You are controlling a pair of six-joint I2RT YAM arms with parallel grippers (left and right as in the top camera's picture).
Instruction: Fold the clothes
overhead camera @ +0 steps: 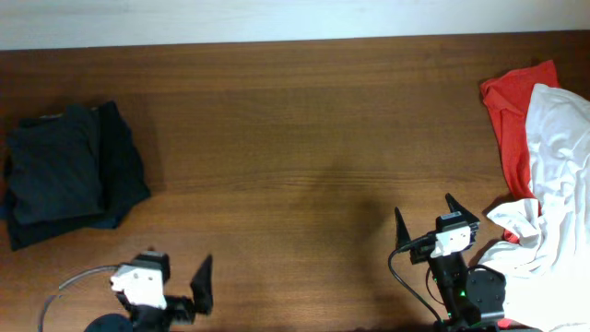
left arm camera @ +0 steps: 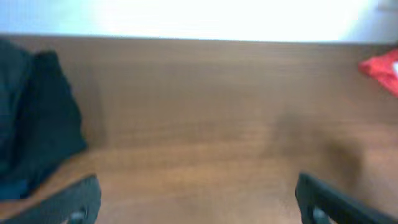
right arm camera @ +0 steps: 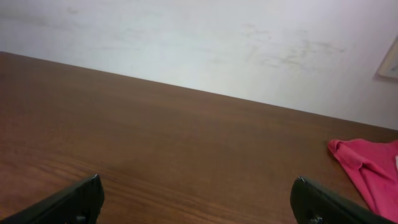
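Observation:
A folded stack of black shirts [overhead camera: 69,175] lies at the left of the wooden table [overhead camera: 295,138]; it also shows at the left edge of the left wrist view [left arm camera: 31,124]. A red shirt [overhead camera: 512,115] and a white shirt [overhead camera: 553,175] lie crumpled at the right edge. The red shirt shows in the left wrist view [left arm camera: 382,67] and the right wrist view [right arm camera: 370,168]. My left gripper [overhead camera: 180,281] is open and empty at the front left; its fingers frame bare table [left arm camera: 196,199]. My right gripper [overhead camera: 435,219] is open and empty at the front right, just left of the white shirt [right arm camera: 196,199].
A pale wall [right arm camera: 199,43] runs behind the table's far edge. Bare wood [overhead camera: 304,166] spans the middle between the black stack and the red and white shirts.

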